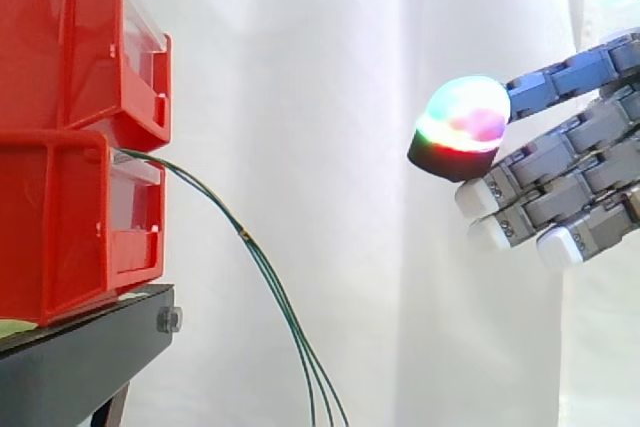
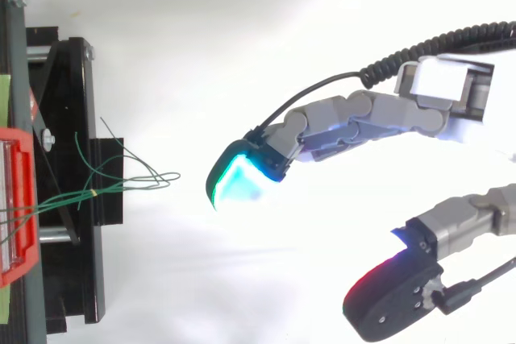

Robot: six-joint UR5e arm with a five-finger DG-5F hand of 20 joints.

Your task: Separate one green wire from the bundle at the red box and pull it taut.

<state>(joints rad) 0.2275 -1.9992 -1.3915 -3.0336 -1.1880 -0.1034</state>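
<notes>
Side view: wires (image 1: 262,262) leave the lower red box (image 1: 70,227) at its top front edge and sag together past the stand (image 1: 90,347) edge. Robot hand (image 1: 570,162) released, fingers outstretched, holding nothing, well apart from the wires.

Top view: wires (image 2: 121,185) fan and cross beyond the stand's edge. Robot hand (image 2: 355,114) is near their tips, not touching.

Risk: pads (image 2: 238,179) are thick, wires thin and tangled. A pinch may catch several or slip off, and a hard tug could drag the bundle out.

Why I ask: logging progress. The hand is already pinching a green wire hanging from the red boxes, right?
No. In the side view the hand is open and apart from the green wires, holding nothing; they do hang from the red boxes.
</notes>
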